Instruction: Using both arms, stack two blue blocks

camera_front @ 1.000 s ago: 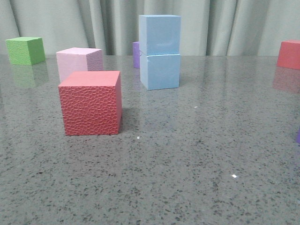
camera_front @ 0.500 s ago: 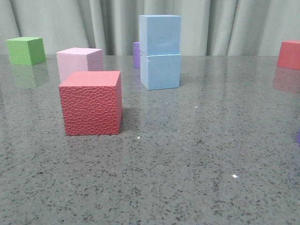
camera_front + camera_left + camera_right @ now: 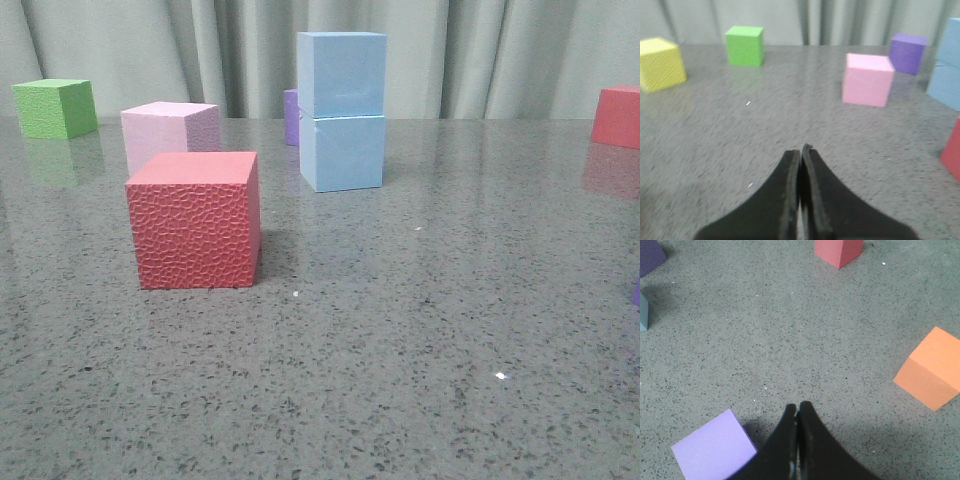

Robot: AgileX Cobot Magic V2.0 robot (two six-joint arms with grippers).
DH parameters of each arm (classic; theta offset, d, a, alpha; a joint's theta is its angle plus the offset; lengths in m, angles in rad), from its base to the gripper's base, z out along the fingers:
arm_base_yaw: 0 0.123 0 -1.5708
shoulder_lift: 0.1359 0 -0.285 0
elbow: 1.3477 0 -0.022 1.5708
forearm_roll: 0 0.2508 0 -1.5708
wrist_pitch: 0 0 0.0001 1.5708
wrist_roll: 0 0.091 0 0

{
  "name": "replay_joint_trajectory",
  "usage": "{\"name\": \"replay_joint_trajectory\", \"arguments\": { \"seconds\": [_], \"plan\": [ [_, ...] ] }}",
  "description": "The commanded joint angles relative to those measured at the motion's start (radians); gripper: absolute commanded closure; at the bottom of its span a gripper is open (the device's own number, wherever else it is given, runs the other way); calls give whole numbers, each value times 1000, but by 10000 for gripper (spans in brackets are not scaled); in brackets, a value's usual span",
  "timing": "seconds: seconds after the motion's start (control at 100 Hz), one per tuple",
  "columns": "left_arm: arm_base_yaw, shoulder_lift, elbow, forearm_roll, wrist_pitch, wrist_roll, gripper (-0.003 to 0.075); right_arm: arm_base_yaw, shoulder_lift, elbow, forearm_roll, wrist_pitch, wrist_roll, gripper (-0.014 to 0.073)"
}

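Two pale blue blocks stand stacked at the back middle of the table in the front view: the upper one (image 3: 341,74) rests squarely on the lower one (image 3: 342,153). Their edges show at the side of the left wrist view (image 3: 947,70). Neither gripper appears in the front view. My left gripper (image 3: 801,150) is shut with nothing between its fingers, over bare table well short of the stack. My right gripper (image 3: 797,409) is also shut and empty, hovering over the table beside a light purple cube (image 3: 714,451).
A textured red cube (image 3: 195,218) sits front left, with a pink cube (image 3: 168,132) behind it, a green cube (image 3: 55,107) far left, and a purple cube (image 3: 291,116) behind the stack. A red cube (image 3: 617,115) is far right. A yellow cube (image 3: 659,63) and an orange cube (image 3: 931,368) show in the wrist views.
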Motion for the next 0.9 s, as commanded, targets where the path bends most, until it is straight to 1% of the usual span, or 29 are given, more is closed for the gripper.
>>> {"name": "replay_joint_trajectory", "arguments": {
  "seconds": [0.0,0.09,0.18,0.59,0.72,0.89],
  "plan": [
    [52,-22,13,-36,-129,-8,739,-4,-1,-23,-12,-69,-10,716],
    [92,-60,55,-36,-174,-8,739,-4,-1,-23,-12,-69,-10,716],
    [108,-103,83,-36,-183,-8,739,-4,-1,-23,-12,-69,-10,716],
    [108,-250,195,-30,-183,-8,739,-4,-1,-24,-12,-70,-10,716],
    [108,-290,196,-16,-146,-8,739,-4,-1,-24,-12,-70,-10,716],
    [108,-292,196,6,-146,-8,739,-4,-1,-24,-12,-70,-10,716]
  ]
}}
